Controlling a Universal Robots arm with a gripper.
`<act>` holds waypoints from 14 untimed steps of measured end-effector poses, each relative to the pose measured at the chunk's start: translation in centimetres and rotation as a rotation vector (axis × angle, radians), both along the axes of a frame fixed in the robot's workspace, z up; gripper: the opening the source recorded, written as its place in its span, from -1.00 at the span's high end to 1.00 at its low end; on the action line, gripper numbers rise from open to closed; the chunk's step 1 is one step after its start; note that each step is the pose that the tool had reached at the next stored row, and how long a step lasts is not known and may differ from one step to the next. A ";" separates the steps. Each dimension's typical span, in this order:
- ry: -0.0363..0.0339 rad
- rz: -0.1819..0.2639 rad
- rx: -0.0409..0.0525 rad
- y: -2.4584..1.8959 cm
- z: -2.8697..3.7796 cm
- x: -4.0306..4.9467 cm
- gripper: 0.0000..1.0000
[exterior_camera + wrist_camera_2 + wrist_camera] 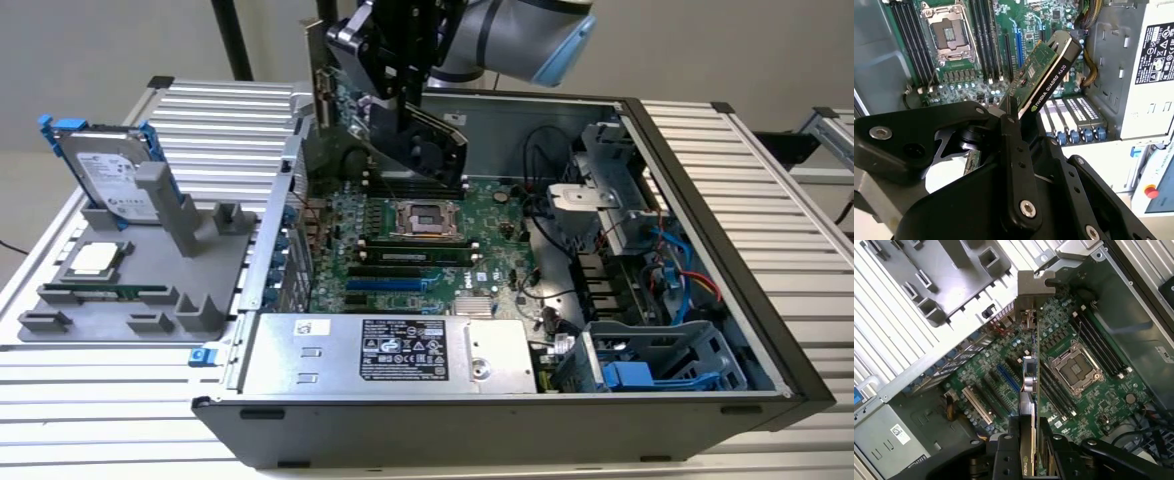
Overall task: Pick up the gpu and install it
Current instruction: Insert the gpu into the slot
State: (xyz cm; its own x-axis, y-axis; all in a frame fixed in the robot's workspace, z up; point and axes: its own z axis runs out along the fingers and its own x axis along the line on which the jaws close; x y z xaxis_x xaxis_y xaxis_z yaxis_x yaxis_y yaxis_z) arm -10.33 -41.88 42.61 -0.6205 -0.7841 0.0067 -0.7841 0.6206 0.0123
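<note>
The gpu (424, 140) on edge, pinched between the gripper's (1029, 437) nearly closed fingers, above the motherboard (340, 225).

Open PC case (507, 432) w/ bare CPU socket (430, 217), PSU (387, 352); 1 hard drive (114, 175) upright on grey fixture (96, 331) beside it.

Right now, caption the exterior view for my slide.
The claw grips the gpu, tilted over the motherboard in the open computer case.
</note>
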 end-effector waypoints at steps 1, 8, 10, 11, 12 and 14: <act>0.0000 0.006 -0.0001 0.00 0.00 0.00 1.00; 0.0000 0.053 -0.0007 0.00 0.01 0.00 1.00; 0.0000 0.066 -0.0009 0.00 0.01 -0.01 1.00; 0.0000 0.073 -0.0010 0.00 0.01 0.00 1.00; 0.0000 0.080 -0.0011 0.00 0.02 0.00 1.00; 0.0000 0.093 -0.0013 0.00 0.02 0.00 1.00</act>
